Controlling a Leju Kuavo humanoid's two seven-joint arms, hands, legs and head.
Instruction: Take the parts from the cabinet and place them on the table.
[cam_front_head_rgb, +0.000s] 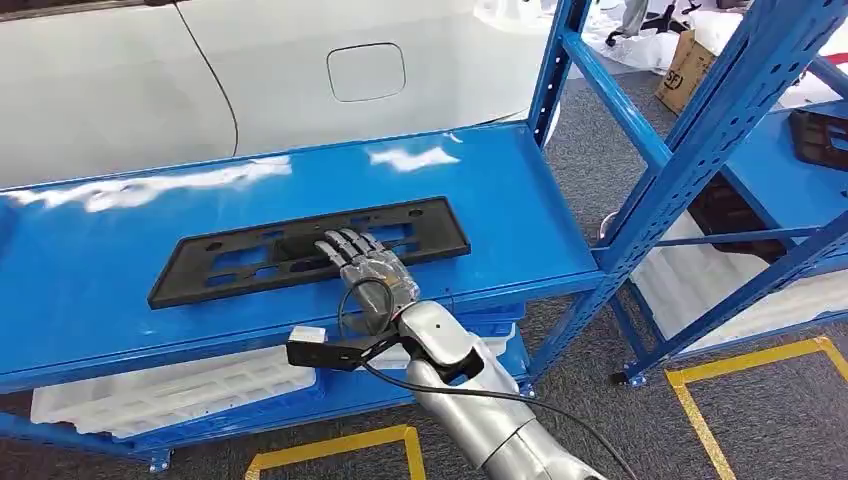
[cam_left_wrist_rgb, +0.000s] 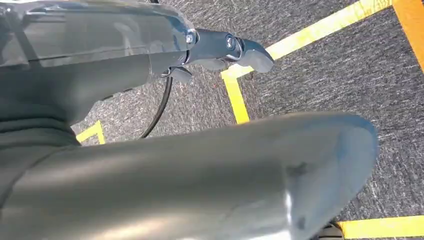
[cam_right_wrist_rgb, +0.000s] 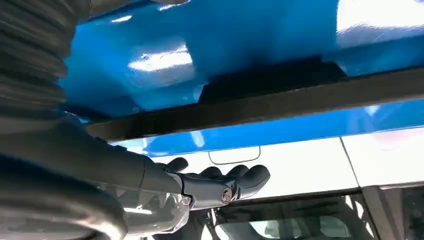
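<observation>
One part lay before you on the blue shelf (cam_front_head_rgb: 120, 260): a long, flat black plastic frame (cam_front_head_rgb: 230, 262), stretched across the middle of the surface with its near long edge running roughly along the shelf's front lip. Your right hand (cam_front_head_rgb: 368, 268) hovered over that near edge towards the frame's right half, fingers (cam_front_head_rgb: 340, 245) extended level above the plastic and close together, not yet wrapped around anything. In the right wrist view the frame (cam_right_wrist_rgb: 280, 102) showed as a dark bar just past the fingers (cam_right_wrist_rgb: 245, 177), which were only slightly curled and held nothing. Your left hand (cam_left_wrist_rgb: 227, 50) hung over the carpeted floor with nothing in it; whether its fingers were spread or curled you could not tell. You should have judged the frame light, fairly stiff yet liable to flex along its length, and smooth enough to slide on the glossy shelf. Taking it by the near rail or through a cut-out near mid-length would have kept it from tipping.
</observation>
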